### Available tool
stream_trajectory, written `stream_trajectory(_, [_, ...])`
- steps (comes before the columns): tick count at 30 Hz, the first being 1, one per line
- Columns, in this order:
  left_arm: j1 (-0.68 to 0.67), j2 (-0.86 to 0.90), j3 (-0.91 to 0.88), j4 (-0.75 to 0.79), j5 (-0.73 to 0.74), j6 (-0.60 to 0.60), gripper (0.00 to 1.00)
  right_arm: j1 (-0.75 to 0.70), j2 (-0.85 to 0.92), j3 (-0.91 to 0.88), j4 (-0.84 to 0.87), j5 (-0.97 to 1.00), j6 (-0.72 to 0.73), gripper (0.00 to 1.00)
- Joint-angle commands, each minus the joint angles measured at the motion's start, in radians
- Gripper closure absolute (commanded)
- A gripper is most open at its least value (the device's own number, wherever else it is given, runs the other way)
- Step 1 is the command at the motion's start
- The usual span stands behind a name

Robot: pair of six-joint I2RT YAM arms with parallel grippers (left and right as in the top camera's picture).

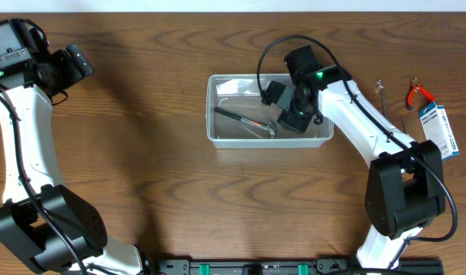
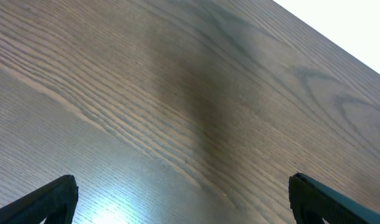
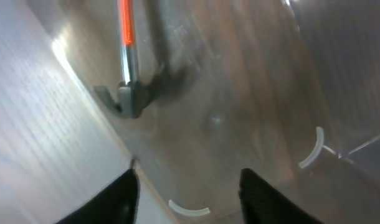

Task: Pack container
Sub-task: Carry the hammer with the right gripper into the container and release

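Observation:
The clear plastic container point(image 1: 218, 137) sits at the table's centre. A hammer point(image 1: 247, 121) with a black and orange handle lies inside it; the right wrist view shows its metal head point(image 3: 129, 96) on the tub floor. My right gripper point(image 1: 292, 121) hangs over the container's right half, open and empty point(image 3: 189, 196). My left gripper point(image 1: 74, 63) is at the far left over bare wood, open and empty point(image 2: 180, 199). Red-handled pliers point(image 1: 418, 94), a small metal tool point(image 1: 381, 93) and a blue-and-white packet point(image 1: 438, 130) lie on the table to the right.
The tools and the packet lie close to the table's right edge, towards the back. The left arm's base point(image 1: 50, 229) stands at the front left.

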Motion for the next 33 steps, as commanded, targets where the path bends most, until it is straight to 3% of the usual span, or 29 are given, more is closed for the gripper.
stream_trajectory(1, [0.002,-0.007,0.014,-0.003,-0.008,0.006,0.02,0.004,-0.008,-0.004,0.023,-0.011,0.087,0.37])
stream_trajectory(11, [0.002,-0.007,0.014,-0.003,-0.008,0.006,0.02,0.006,-0.008,-0.003,-0.030,-0.168,0.117,0.19])
stream_trajectory(17, [0.002,-0.007,0.014,-0.003,-0.008,0.006,0.02,0.006,-0.008,-0.003,-0.046,-0.254,0.117,0.19])
stream_trajectory(33, [0.002,-0.007,0.014,-0.003,-0.008,0.006,0.02,0.006,-0.005,-0.003,-0.020,-0.234,0.117,0.22])
